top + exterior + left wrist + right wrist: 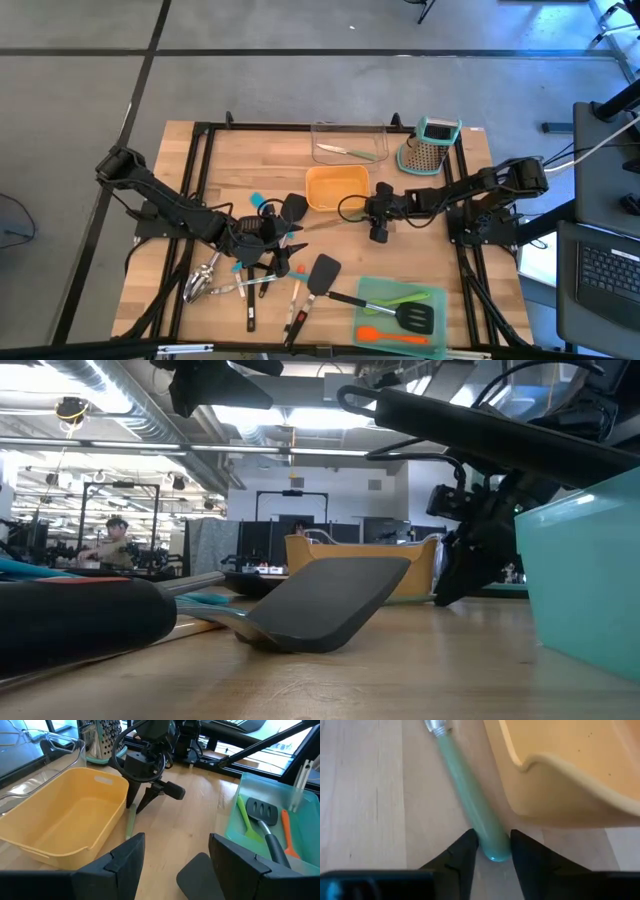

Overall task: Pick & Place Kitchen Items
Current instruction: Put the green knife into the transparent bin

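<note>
A utensil with a pale green handle [465, 785] lies flat on the table along the orange tray's [335, 188] near side. My right gripper [492, 842] is down at the table by the tray's near right corner [378, 234], shut on that handle. My left gripper [175, 855] hangs open above the table left of centre [288, 240]. It holds nothing, and a black spatula head [197, 880] lies under it. More utensils lie in a loose pile [245, 282] near the front left. Another black spatula [322, 275] lies flat near the front centre. My right gripper pinches the free end of the green handle [492, 851] between its two fingers [465, 851], one on each long side. The fingers slant down from above and from the table's right. The handle lies on the table and runs away from the fingers to a metal ferrule [437, 726].
The orange tray's wall [570, 775] stands close beside the held handle. A teal tray [372, 290] at the front right holds a black slotted spatula and green and orange tools. A clear tray [350, 142] and a steel grater [432, 145] stand at the far edge.
</note>
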